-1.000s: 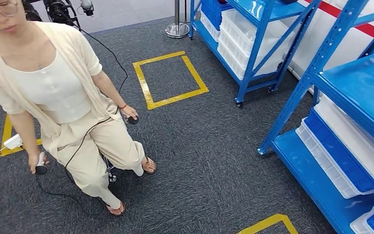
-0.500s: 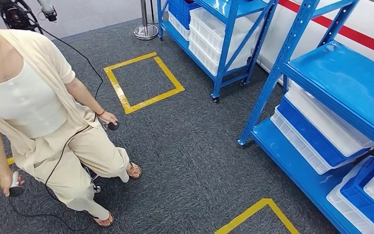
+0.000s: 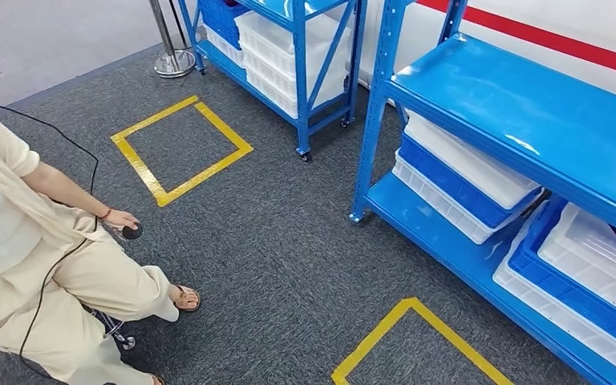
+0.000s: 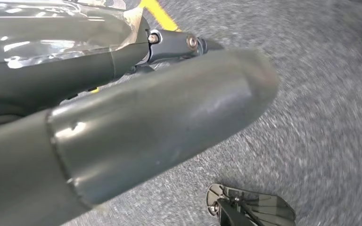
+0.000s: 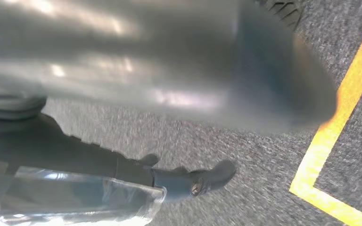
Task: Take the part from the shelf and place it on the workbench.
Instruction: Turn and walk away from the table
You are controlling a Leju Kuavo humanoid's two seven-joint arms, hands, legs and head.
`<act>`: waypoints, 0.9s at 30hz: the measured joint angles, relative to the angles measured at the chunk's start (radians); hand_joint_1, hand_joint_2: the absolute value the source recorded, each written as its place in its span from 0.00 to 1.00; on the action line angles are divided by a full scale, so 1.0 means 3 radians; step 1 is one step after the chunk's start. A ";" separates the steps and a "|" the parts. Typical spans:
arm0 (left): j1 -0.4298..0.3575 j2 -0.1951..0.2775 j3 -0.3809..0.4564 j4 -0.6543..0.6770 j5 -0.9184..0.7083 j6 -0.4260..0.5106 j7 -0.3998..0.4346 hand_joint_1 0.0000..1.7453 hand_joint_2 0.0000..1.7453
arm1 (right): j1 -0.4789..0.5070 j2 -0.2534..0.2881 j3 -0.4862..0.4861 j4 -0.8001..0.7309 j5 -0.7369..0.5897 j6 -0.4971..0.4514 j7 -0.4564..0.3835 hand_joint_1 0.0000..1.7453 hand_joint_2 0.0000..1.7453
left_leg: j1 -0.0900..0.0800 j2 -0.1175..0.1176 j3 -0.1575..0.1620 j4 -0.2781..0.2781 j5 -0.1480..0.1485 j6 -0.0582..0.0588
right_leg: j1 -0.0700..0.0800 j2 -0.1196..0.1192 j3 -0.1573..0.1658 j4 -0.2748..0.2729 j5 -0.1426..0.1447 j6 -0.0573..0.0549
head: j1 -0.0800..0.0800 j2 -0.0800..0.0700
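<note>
In the head view, a blue shelf (image 3: 521, 120) is seen at the right, with white and blue bins (image 3: 465, 180) stacked on its lower level; a second shelf (image 3: 289, 48) stands farther off, yellow tape squares (image 3: 180, 148) are marked on the grey carpet (image 3: 289, 257), and a person (image 3: 40, 265) sits at the left, a small black controller (image 3: 131, 231) held in one hand; the part cannot be made out among the bins. In the left wrist view, the left hand (image 4: 136, 127) is seen as a thick grey thumb with a dark finger over the carpet, and whether its fingers are apart or together cannot be told. In the right wrist view, the right hand (image 5: 169, 70) is blurred above carpet and a yellow tape line (image 5: 339, 122); its fingers' state cannot be told either.
</note>
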 joint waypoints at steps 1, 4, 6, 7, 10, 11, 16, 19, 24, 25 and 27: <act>0.0006 0.0000 0.0000 0.0000 -0.0001 0.0001 0.0000 0.00 0.00 | -0.0001 0.0003 0.0000 0.0000 0.0000 0.0001 0.0000 0.00 0.00 | -0.0001 -0.0051 -0.0107 0.0212 -0.0086 0.0004 | 0.0013 0.0047 -0.0004 0.0001 0.0003 -0.0012 | -0.0004 0.0000; 0.0017 0.0001 0.0002 0.0001 -0.0001 0.0004 0.0002 0.00 0.00 | 0.0005 0.0007 0.0000 0.0000 0.0001 0.0004 -0.0004 0.00 0.00 | -0.0009 -0.0102 -0.0213 0.0319 0.0011 0.0039 | 0.0044 0.0198 0.0003 0.0002 0.0008 -0.0025 | -0.0005 0.0000; 0.0014 0.0003 0.0002 0.0001 -0.0001 0.0005 0.0002 0.00 0.00 | 0.0010 0.0006 0.0000 0.0000 0.0001 0.0004 -0.0008 0.00 0.00 | -0.0019 -0.0212 -0.0057 -0.0082 0.0261 0.0086 | 0.0053 0.0292 0.0016 0.0003 0.0008 -0.0023 | -0.0004 0.0000; 0.0012 0.0004 0.0002 0.0001 -0.0002 0.0004 0.0001 0.00 0.00 | 0.0007 0.0007 0.0000 0.0000 0.0001 0.0004 -0.0011 0.00 0.00 | -0.0022 -0.0283 0.0019 -0.0270 0.0338 0.0103 | 0.0060 0.0333 0.0014 0.0005 0.0009 -0.0020 | -0.0001 0.0000; 0.0011 0.0005 0.0002 0.0001 -0.0007 0.0003 -0.0005 0.00 0.00 | -0.0004 0.0011 -0.0001 0.0000 0.0000 0.0003 -0.0022 0.00 0.00 | -0.0050 -0.0330 0.0096 -0.0466 0.0377 0.0122 | 0.0055 0.0436 -0.0034 0.0005 0.0028 0.0015 | -0.0002 0.0000; 0.0011 0.0004 0.0002 0.0001 -0.0010 0.0002 -0.0007 0.00 0.00 | -0.0002 0.0010 -0.0001 0.0000 -0.0001 0.0000 -0.0025 0.00 0.00 | -0.0053 -0.0289 0.0109 -0.0486 0.0391 0.0132 | 0.0059 0.0462 -0.0050 0.0004 0.0034 0.0034 | -0.0003 0.0000; 0.0008 0.0000 0.0002 0.0000 -0.0033 -0.0004 -0.0011 0.00 0.00 | 0.0000 -0.0002 -0.0004 0.0000 -0.0004 -0.0012 -0.0031 0.00 0.00 | -0.0044 -0.0060 0.0154 -0.0582 0.0445 0.0183 | 0.0050 0.0126 -0.0380 0.0624 -0.0270 0.0037 | 0.0026 0.0000; 0.0009 0.0000 0.0002 0.0000 -0.0034 -0.0005 -0.0010 0.00 0.00 | 0.0008 -0.0006 -0.0004 0.0000 -0.0005 -0.0021 -0.0035 0.00 0.00 | -0.0040 0.0084 0.0152 -0.0579 0.0437 0.0171 | 0.0004 0.0046 -0.0447 0.0774 -0.0294 0.0110 | 0.0029 0.0000; 0.0005 0.0005 0.0002 -0.0002 -0.0036 0.0003 -0.0002 0.00 0.00 | -0.0004 0.0000 -0.0004 0.0000 -0.0004 -0.0042 -0.0050 0.00 0.00 | -0.0043 0.0263 0.0210 -0.0560 0.0374 0.0057 | -0.0034 -0.0248 -0.0023 -0.0001 -0.0017 0.0173 | 0.0026 0.0000; -0.0001 0.0005 0.0002 -0.0002 -0.0037 0.0004 -0.0001 0.00 0.00 | -0.0006 0.0001 -0.0005 0.0000 -0.0004 -0.0048 -0.0054 0.00 0.00 | -0.0041 0.0296 0.0229 -0.0565 0.0364 0.0033 | -0.0017 -0.0220 -0.0029 -0.0001 -0.0010 0.0142 | 0.0020 0.0000; -0.0014 0.0004 0.0002 -0.0003 -0.0040 0.0005 -0.0003 0.00 0.00 | -0.0002 -0.0006 -0.0006 0.0000 -0.0004 -0.0066 -0.0070 0.00 0.00 | -0.0013 0.0300 0.0259 -0.0554 0.0332 -0.0009 | -0.0022 -0.0135 -0.0023 -0.0006 -0.0004 0.0082 | 0.0013 0.0000</act>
